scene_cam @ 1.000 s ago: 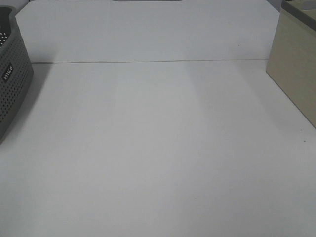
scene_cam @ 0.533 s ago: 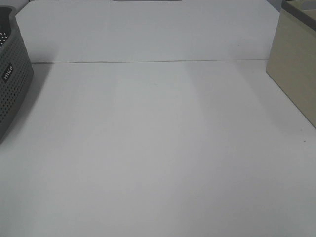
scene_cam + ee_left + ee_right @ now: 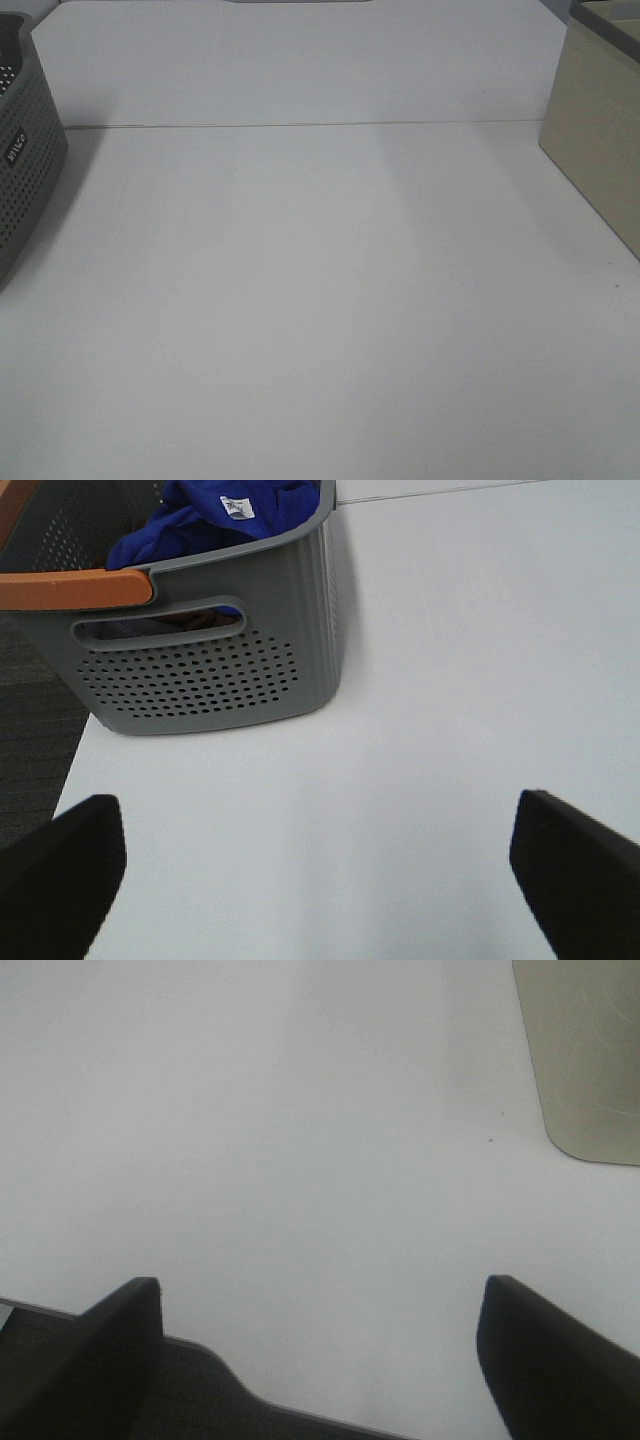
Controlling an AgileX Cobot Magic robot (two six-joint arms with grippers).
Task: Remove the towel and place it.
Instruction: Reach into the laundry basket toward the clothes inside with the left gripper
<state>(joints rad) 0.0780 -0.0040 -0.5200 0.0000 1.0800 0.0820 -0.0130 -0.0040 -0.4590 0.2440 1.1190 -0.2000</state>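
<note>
Bench [image 3: 320, 300], white and matte, fills nearly all of the high view, and a thin seam [image 3: 300, 125] runs straight across it toward the far side. At its left edge stands a grey plastic basket [image 3: 210, 670] with rows of small round holes in its walls, only partly inside the high view but shown almost whole by the left wrist camera. Opposite it, at the right edge of the bench and well apart from the basket, is a beige box [image 3: 600, 140] with plain flat sides, also cut off by the frame. Dark floor [image 3: 30, 740] shows past the bench edge beside the basket. The towel [image 3: 200, 520] lies bunched up inside the basket, a royal-blue plush heap that rises to the rim on one side; none of it rests on the bench. The left tool [image 3: 318, 880] hangs above bare bench just in front of the basket's perforated end wall, its two dark fingers [image 3: 60, 880] spread wide apart with nothing held between them and touching neither basket nor towel. The right tool [image 3: 322, 1360] hangs over the near edge of the bench, likewise spread wide and holding nothing, with a rounded corner of the beige box off to one side. An orange handle [image 3: 75, 588] sits along the basket's rim above a long hand slot. A small white label [image 3: 237, 505] lies face up on top of the blue folds; its print is too small to read.
</note>
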